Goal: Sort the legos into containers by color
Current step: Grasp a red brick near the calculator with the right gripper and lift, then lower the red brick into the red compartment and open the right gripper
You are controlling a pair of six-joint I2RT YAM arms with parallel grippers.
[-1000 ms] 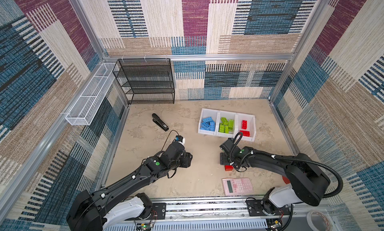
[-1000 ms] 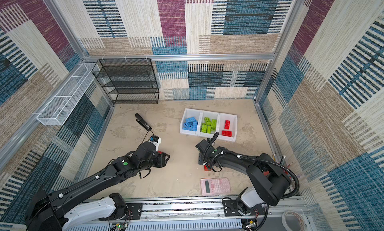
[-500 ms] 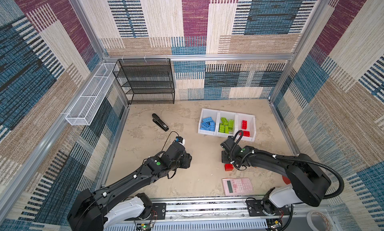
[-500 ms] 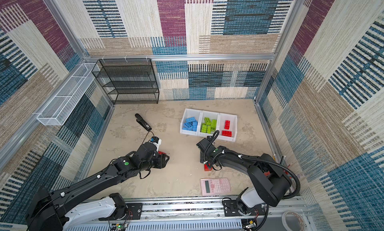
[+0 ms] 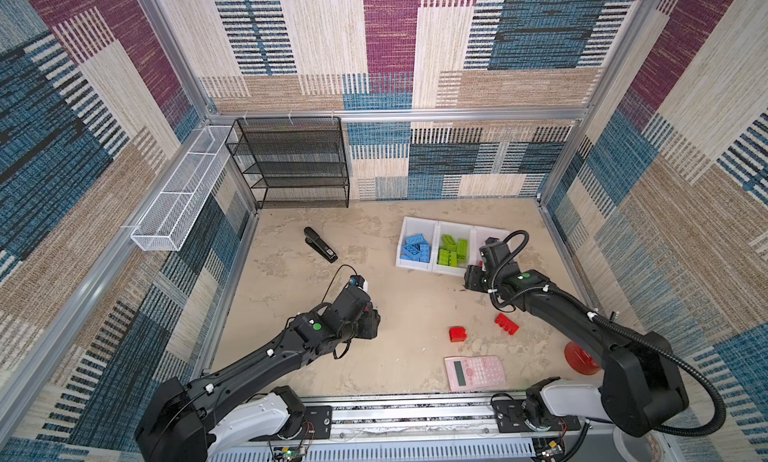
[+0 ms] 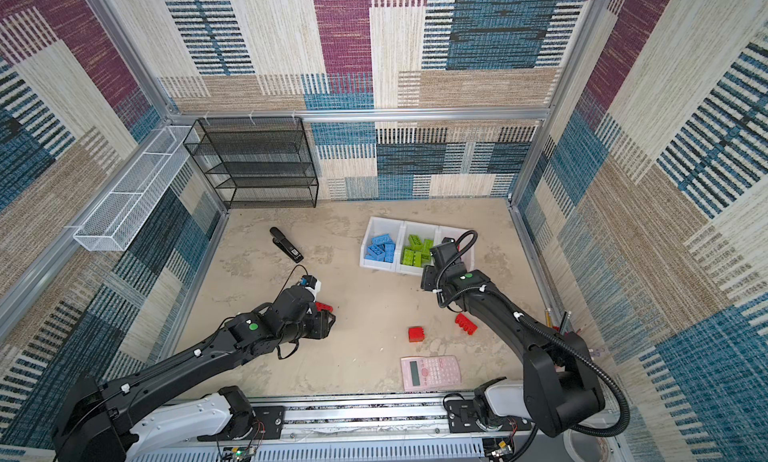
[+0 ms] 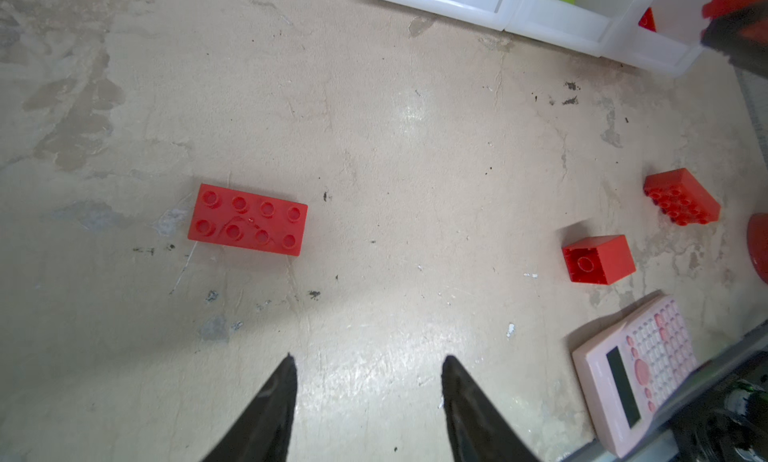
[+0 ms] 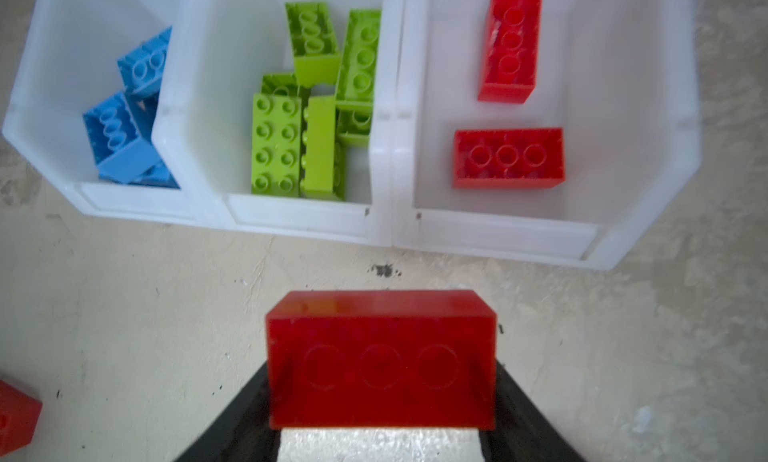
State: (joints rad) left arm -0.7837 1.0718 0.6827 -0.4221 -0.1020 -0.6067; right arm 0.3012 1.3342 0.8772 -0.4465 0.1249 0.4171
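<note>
Robot lab test cell: aluminium frame [image 5: 399, 114], patterned fabric walls [image 5: 390, 44], two arms [image 5: 266, 360] on a rail [image 5: 415, 414].

Your left arm [image 5: 249, 368] and right arm [image 5: 582, 327]: matte black shells, white base housings [image 5: 249, 422], a green dot [image 5: 317, 326] near each wrist, white cable clips [image 5: 270, 352]. The right arm carries a ribbed black conduit [image 5: 723, 410], the left a thin black wire loop [image 5: 334, 273]. Left gripper [image 7: 368, 362] fingers [image 7: 270, 410]: black, tapered to points.

A: What can't we see from above?
B: The right arm [image 5: 557, 310] covers most of the 3rd bin [image 5: 480, 235].
A: And in the right wrist view?
B: 1 loose red brick [image 8: 14, 414] runs off the edge.
</note>
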